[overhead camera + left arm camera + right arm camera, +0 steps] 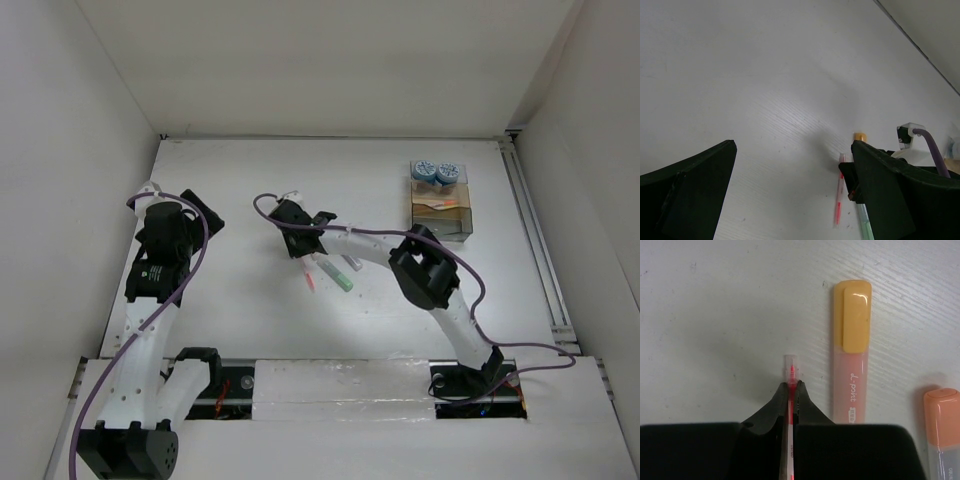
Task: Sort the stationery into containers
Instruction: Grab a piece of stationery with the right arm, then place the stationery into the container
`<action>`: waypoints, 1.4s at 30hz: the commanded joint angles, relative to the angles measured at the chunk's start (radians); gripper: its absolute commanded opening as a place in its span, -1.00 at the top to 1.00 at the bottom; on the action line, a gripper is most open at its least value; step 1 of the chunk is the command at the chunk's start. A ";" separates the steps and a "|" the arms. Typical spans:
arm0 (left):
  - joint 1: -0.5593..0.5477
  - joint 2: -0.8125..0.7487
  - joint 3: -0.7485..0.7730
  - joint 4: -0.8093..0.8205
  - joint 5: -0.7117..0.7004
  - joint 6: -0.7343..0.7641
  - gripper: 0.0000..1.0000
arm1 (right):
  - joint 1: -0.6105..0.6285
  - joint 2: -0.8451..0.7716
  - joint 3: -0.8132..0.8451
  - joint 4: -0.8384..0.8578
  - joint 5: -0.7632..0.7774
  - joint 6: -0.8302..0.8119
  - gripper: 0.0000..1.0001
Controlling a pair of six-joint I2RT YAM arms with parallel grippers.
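The clear organizer box (441, 222), tan inside, stands with two blue-and-white tubs (436, 172) side by side at its far end. Well left of the box, a yellow-capped highlighter (852, 350) and an orange-capped marker (940, 425) lie flat and roughly parallel on the tabletop (250, 180). A slim red pen (791, 371) just beside them is pinched between the right fingers (771, 412).

- A robotics lab test cell.
- Plain white walls (60, 150) box in a white table (380, 190) on three sides.
- Two robot arms, left (150, 300) and right (445, 300), stand on a mounting rail (340, 390) at the near edge.
- Purple cables (206, 235) loop along the arms.
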 commanded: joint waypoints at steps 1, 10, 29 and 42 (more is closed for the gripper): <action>0.004 -0.010 0.010 0.027 0.006 0.012 -0.98 | 0.016 0.036 0.007 -0.056 -0.030 0.009 1.00; 0.004 -0.010 0.010 0.027 -0.003 0.012 -0.98 | -0.012 -0.312 -0.142 0.183 -0.199 0.062 1.00; 0.004 -0.018 0.001 0.036 0.015 0.031 -0.98 | -0.812 -0.783 -0.726 0.445 0.197 1.005 1.00; 0.004 0.020 0.001 0.054 0.073 0.049 -0.98 | -0.835 -0.673 -0.685 0.397 0.349 1.148 1.00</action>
